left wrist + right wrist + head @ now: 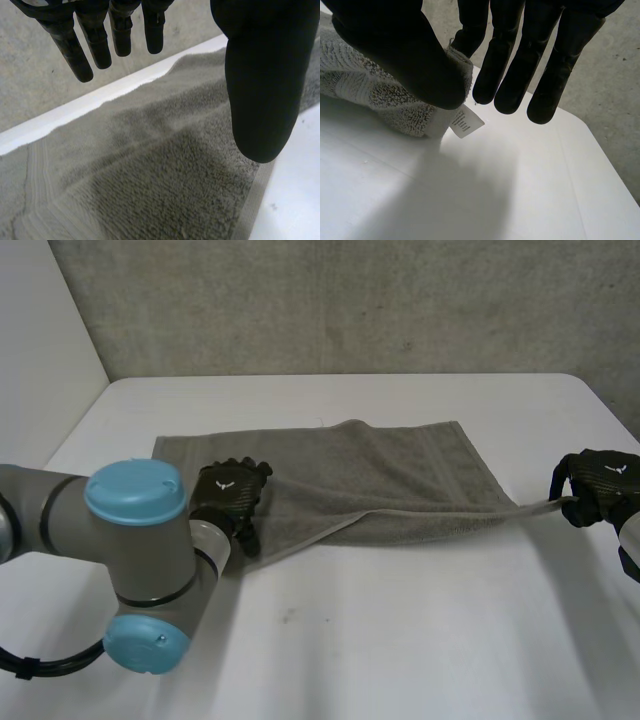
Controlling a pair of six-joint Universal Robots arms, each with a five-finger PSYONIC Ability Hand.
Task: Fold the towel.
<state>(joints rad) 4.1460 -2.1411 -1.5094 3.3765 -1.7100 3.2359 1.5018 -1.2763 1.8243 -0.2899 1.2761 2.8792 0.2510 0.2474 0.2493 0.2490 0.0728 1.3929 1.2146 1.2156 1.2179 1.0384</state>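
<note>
Right wrist view, right hand (395,50) pinching towel (365,92), tag (466,121) print unreadable

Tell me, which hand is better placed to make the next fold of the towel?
The right hand: its thumb and fingers pinch the grey towel at its labelled corner, lifted off the table. The left hand lies open over the towel's other end.

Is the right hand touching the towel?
Touching. The right wrist view shows the right hand pinching a corner of the towel between thumb and finger, right by the label.
</note>
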